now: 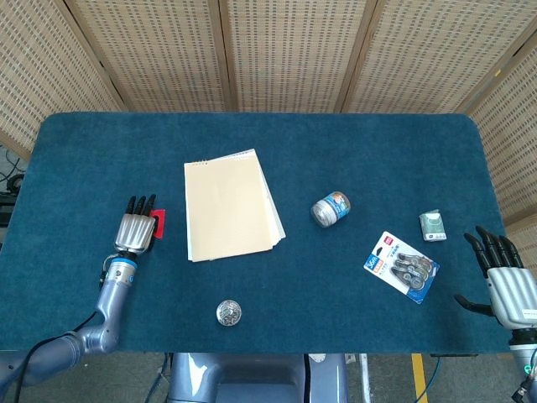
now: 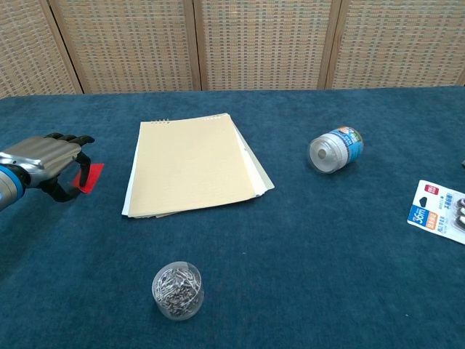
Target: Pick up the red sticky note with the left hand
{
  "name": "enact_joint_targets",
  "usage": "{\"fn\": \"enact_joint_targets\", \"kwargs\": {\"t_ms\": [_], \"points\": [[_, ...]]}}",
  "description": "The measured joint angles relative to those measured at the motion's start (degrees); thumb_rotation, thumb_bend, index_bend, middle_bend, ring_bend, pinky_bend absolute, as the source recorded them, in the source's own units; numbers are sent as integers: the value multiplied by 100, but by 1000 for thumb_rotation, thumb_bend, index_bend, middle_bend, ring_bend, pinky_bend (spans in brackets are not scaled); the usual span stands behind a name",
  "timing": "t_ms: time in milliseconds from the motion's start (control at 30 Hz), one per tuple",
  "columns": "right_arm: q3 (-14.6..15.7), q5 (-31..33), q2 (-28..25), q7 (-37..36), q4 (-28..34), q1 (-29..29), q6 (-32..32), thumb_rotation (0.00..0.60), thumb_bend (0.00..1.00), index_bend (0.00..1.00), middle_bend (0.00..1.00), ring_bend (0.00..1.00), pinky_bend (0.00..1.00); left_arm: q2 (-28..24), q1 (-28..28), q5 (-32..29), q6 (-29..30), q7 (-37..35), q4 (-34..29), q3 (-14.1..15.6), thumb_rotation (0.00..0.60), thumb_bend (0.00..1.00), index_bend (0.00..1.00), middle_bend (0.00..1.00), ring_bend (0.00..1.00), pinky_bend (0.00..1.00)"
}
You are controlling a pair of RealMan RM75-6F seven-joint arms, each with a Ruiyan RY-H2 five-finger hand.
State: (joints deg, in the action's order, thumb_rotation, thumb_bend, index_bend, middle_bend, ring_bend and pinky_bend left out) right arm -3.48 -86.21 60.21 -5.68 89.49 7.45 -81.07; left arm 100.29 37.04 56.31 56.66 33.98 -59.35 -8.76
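The red sticky note (image 1: pixel 159 222) lies flat on the blue table cloth, left of the notepad; in the chest view the red sticky note (image 2: pixel 91 177) is partly covered by fingers. My left hand (image 1: pixel 136 229) is down on the cloth at the note's left edge, fingers stretched forward and thumb curved under, holding nothing. The chest view shows my left hand (image 2: pixel 43 158) down on the cloth, its thumb beside the note's near corner. My right hand (image 1: pixel 506 277) hovers near the table's front right corner with fingers spread and nothing in it.
A cream notepad (image 1: pixel 231 204) lies right of the note. A small jar (image 1: pixel 331 209) lies on its side mid-table. A tub of paper clips (image 1: pixel 228 312) stands near the front edge. A blister pack (image 1: pixel 403 266) and a small green packet (image 1: pixel 433 225) lie at right.
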Motion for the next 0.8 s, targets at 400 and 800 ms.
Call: {"fn": "enact_joint_targets", "kwargs": {"t_ms": [400,800], "points": [[-1,-1,-4,-17,-5,-6,-9,600,53,0,0,0,0,-54,-18,50,50,27,-40,-34,600,449,562,0,0,0],[0,-2,-2,-6,-3,-2,-1,600,53,0,0,0,0,-86,-33,22,18,60,-12,-54,600,465,578,0,0,0]]}}
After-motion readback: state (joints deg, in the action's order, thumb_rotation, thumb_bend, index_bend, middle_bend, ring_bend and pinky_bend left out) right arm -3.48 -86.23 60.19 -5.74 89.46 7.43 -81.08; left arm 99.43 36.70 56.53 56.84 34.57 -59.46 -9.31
